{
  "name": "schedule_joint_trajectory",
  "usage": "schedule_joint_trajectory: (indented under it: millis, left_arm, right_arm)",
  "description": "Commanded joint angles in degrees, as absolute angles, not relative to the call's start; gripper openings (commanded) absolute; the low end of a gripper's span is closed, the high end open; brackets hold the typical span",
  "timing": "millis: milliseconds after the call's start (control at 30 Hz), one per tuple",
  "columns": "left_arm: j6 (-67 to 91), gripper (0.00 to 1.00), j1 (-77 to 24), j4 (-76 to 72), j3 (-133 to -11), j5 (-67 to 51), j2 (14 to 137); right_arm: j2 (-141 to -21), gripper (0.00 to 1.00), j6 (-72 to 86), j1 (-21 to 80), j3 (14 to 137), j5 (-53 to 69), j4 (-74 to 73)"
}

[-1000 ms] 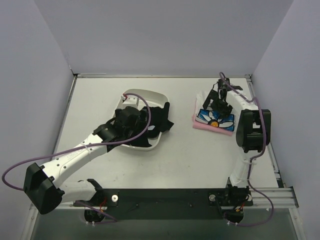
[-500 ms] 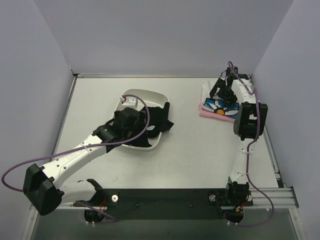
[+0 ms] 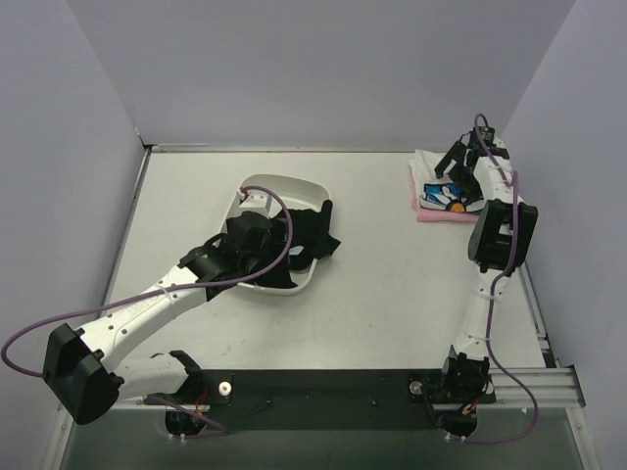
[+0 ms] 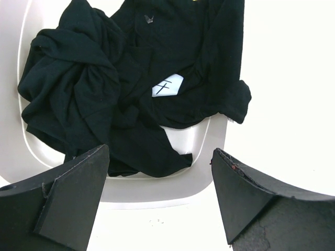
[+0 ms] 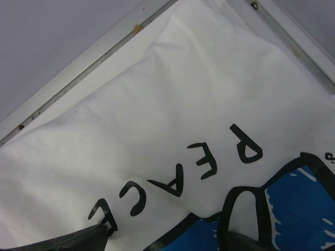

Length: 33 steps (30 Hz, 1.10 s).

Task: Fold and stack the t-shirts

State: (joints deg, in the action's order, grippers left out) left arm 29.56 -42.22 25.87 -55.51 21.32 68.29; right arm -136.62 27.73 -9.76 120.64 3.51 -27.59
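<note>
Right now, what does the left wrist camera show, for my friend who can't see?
A crumpled black t-shirt with a small white tag lies heaped in a white tray. The left claw hangs open in the foreground.

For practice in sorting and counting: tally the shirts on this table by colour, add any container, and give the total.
black t-shirt: 1
white daisy-print t-shirt: 1
pink t-shirt: 1
white tray: 1
Total: 4
</note>
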Motion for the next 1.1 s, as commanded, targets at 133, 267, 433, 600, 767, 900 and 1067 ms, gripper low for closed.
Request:
schedule_joint_trajectory:
  millis: [133, 267, 433, 600, 767, 900, 1067]
  left_arm:
    - [29.27, 0.89, -42.19, 20.83, -53.70, 19.95, 65.04]
    - [29.27, 0.89, -42.36, 21.44, -53.79, 20.21, 65.21]
    - [29.79, 0.89, -42.45, 22.41, -54.49, 20.83, 65.83]
    - [30.93, 0.89, -42.45, 23.82, -55.46, 21.18, 66.45]
    - [31.29, 0.89, -42.54, 23.73, -55.11, 20.83, 66.09]
    - [31.29, 0.89, -42.45, 23.82, -54.49, 21.09, 65.57]
    - [31.20, 0.89, -42.45, 23.99, -55.02, 21.27, 66.18]
  right_arm:
    - [-112.34, 1.00, 25.23, -5.47, 95.64, -4.48, -7.20]
    - [-106.45, 1.00, 23.21, -0.37, 91.68, -7.46, -10.11]
    - [-103.35, 1.00, 25.04, 5.79, 87.63, -5.81, -16.85]
    - [-106.78, 1.00, 28.38, 7.29, 86.57, -4.22, -20.48]
    - [-108.81, 1.00, 29.18, 6.95, 85.78, -5.27, -22.76]
    - [-111.00, 1.00, 29.09, 5.89, 85.87, -4.92, -24.52]
    - [-113.81, 1.00, 29.27, 5.01, 86.48, -4.92, -26.54]
